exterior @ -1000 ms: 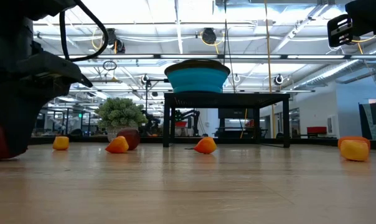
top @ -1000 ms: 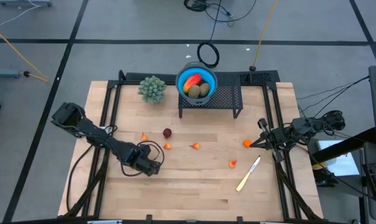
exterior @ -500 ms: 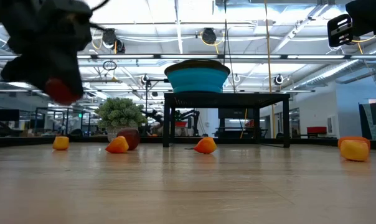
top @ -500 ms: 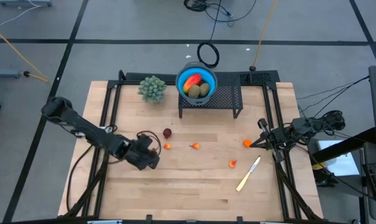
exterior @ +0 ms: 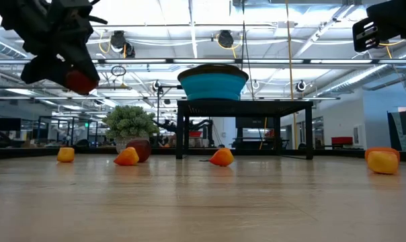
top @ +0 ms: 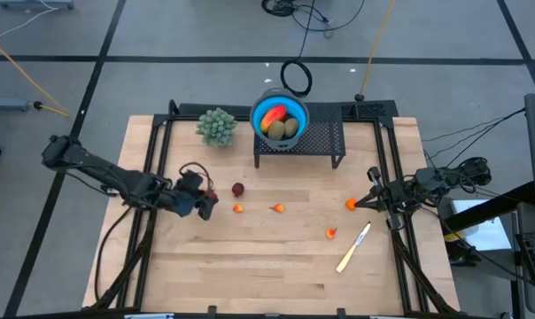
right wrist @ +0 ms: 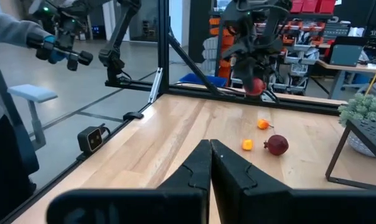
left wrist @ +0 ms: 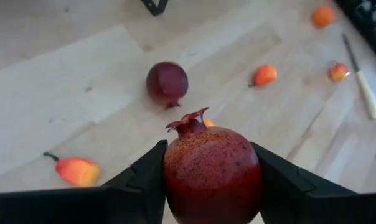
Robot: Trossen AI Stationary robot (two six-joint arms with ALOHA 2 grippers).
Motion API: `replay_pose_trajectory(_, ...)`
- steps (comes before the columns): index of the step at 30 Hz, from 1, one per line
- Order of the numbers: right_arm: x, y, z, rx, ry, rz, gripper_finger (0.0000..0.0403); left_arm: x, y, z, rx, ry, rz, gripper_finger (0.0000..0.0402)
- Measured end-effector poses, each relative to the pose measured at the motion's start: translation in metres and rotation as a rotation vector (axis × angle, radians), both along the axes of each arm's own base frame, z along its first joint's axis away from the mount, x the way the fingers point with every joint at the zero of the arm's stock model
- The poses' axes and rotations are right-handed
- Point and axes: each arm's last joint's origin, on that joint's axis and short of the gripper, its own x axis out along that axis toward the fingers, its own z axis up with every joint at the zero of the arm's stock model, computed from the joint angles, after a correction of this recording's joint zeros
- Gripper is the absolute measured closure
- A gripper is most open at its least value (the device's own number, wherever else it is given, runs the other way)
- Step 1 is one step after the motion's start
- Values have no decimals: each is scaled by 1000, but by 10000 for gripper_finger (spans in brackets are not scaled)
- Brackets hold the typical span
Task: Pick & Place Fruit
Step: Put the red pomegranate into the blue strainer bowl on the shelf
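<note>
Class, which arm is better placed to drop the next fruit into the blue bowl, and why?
Left. Its claw already holds a pomegranate above the table, near the bowl. The right claw waits shut and empty at the table's right edge.

Fruit, ten pieces in all.

- Two dark red balls: the held ball (left wrist: 211, 174) and the loose ball (top: 238, 189).
- Five orange bits on the worktop (top: 276, 266): first bit (left wrist: 76, 171), second bit (left wrist: 206, 122), third bit (left wrist: 263, 74), fourth bit (left wrist: 322, 15), fifth bit (left wrist: 337, 71).
- In the bowl (top: 259, 111), one red-yellow oblong (top: 274, 115) and two olive ovals: left oval (top: 275, 129), right oval (top: 290, 128).

One bowl, one rack (top: 321, 142), one plant (top: 216, 126), one knife (top: 352, 248).

Two claws: left claw (top: 205, 198), right claw (top: 371, 197).
</note>
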Motion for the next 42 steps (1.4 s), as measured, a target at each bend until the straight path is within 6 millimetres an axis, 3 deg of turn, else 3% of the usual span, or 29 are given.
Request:
replay_pose_trajectory(12,0,0,0,0,0,0,403,-18,20,-14,49,-226,-50,219)
replay_pose_trajectory(23,0,0,0,0,0,-2,403,-16,40,-11,173,-553,-190,222)
replay_pose_trajectory(30,0,0,0,0,0,-2,403,-18,54,-3,234,-858,-343,211)
replay_pose_trajectory(42,0,0,0,0,0,0,403,-39,63,25,416,-1313,-538,215)
